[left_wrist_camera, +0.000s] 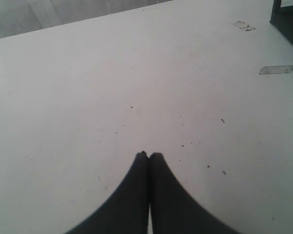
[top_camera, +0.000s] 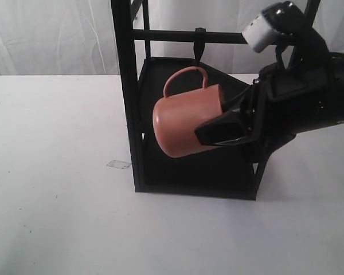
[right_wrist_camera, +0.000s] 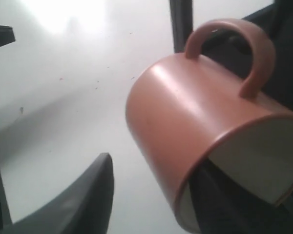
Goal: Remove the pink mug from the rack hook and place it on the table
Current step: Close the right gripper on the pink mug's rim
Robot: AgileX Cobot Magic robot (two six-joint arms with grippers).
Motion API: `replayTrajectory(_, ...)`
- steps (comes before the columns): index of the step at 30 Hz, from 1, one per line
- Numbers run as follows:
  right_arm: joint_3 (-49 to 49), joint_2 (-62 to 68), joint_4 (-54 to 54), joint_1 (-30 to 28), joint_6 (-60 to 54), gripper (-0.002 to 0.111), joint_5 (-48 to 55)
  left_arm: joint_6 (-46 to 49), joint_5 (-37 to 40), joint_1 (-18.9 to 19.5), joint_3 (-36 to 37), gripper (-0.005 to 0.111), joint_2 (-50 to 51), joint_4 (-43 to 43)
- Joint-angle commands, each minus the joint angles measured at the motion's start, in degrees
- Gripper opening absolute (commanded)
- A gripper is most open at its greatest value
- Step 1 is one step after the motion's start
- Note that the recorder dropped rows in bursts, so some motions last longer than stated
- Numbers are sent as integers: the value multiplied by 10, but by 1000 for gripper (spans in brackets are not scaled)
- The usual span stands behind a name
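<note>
The pink mug [top_camera: 180, 123] hangs tilted on its side inside the black rack, mouth toward my right gripper [top_camera: 212, 133]. Its handle [top_camera: 186, 73] points up, just under the rack hook [top_camera: 199, 47] on the thin crossbar; I cannot tell whether the two touch. In the right wrist view one finger reaches into the pink mug [right_wrist_camera: 195, 122] through its cream mouth. The other finger [right_wrist_camera: 90, 195] stands outside the wall with a strip of table showing between, so the right gripper [right_wrist_camera: 154, 163] is open. My left gripper [left_wrist_camera: 150, 154] is shut on nothing above the white table [left_wrist_camera: 88, 97].
The rack's thick upright post [top_camera: 129, 97] and its black angled shelf [top_camera: 200, 172] stand close around the mug. A scrap of clear tape [top_camera: 118, 165] lies on the table [top_camera: 57, 143] left of the rack. White curtains hang behind.
</note>
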Motion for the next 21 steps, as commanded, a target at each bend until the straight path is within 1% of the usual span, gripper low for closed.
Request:
replayTrajectory(1,1,0,15,0,-31,45,23,-1,-2,0,2,0,-2,0)
replayTrajectory(12,1,17,38,0,-30,44,9,-1,-2,0,2,0,-2,0)
replayTrajectory(15,1,23,56,0,-40,41,13,-1,-2,0,2,0,-2,0)
replayTrajectory(21,1,25,52,0,-42,29,9,-1,-2,0,2,0,-2,0)
